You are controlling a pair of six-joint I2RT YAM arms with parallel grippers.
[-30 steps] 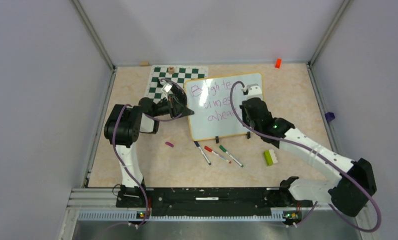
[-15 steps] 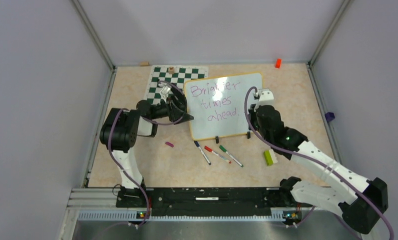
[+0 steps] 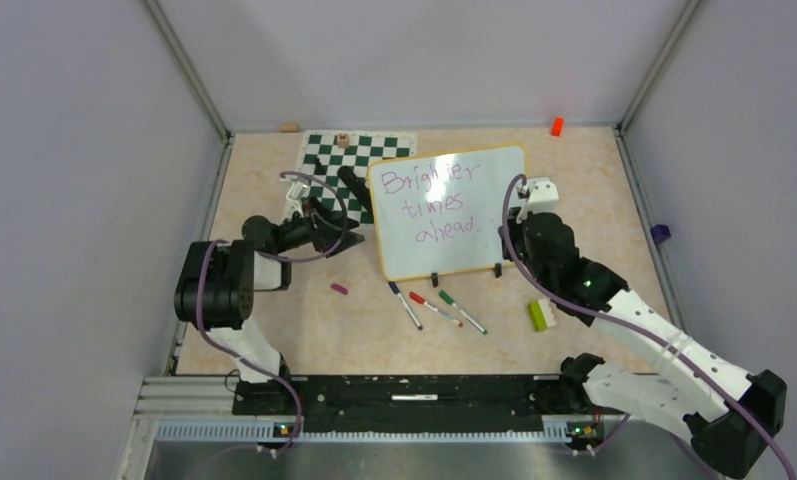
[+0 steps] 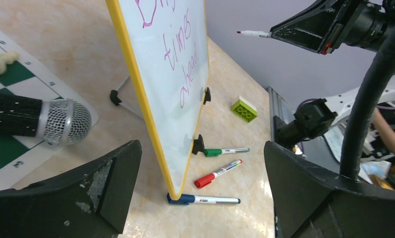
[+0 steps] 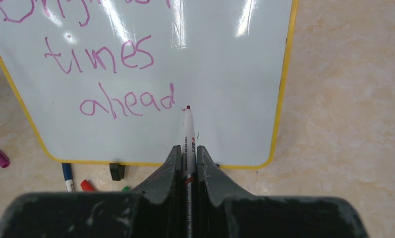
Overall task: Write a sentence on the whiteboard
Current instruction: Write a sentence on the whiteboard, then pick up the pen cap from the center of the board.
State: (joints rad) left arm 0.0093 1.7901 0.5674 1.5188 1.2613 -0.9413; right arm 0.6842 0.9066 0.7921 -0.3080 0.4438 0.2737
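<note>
The whiteboard [image 3: 484,235], propped beside the chess mat [image 3: 324,162], already carries the whole sentence [image 3: 429,205], so the writing looks done; the right gripper [image 5: 188,151] pinches the marker [image 5: 188,130], the left gripper [image 4: 200,148] gapes empty.

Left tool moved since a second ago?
Yes. The left tool has backed leftward and nearer its base, off the whiteboard's left edge.

Plain pale grey-lilac wall panels [image 3: 424,60] enclose three sides, joined by slim aluminium corner posts [image 3: 187,70]. The beige marbled tabletop [image 3: 594,190] ends at a black mounting rail [image 3: 414,392].
</note>
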